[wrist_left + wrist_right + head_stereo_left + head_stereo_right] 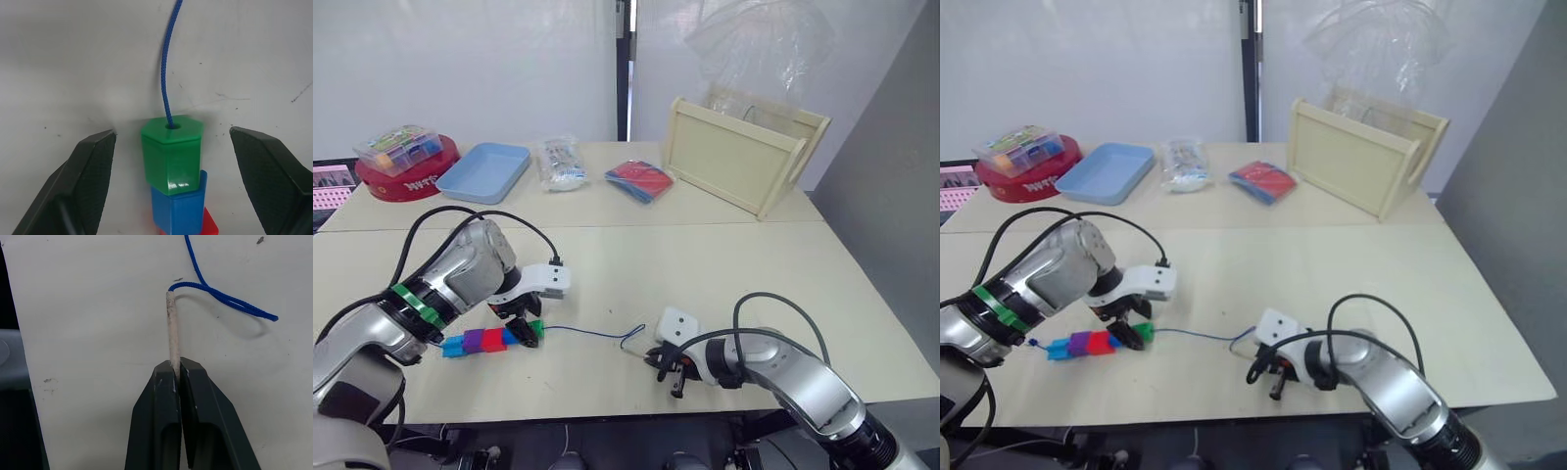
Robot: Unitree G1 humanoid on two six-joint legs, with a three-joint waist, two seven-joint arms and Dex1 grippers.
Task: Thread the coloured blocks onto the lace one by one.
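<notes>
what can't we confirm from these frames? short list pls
- Purple and cyan blocks: cut off by the bottom edge in the left wrist view, below the green block, blue block and red block.
- Lace inside the blocks: hidden by the blocks.
- Lace knot: too small in the eye views.
- Depth of the tip in the right gripper: hidden between the closed fingers.

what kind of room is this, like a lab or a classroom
Probably a robot test lab set up as a craft table: plain white walls, a pale table, and props along its far side: a blue tray, a wooden crate, a box of coloured pieces.
</notes>
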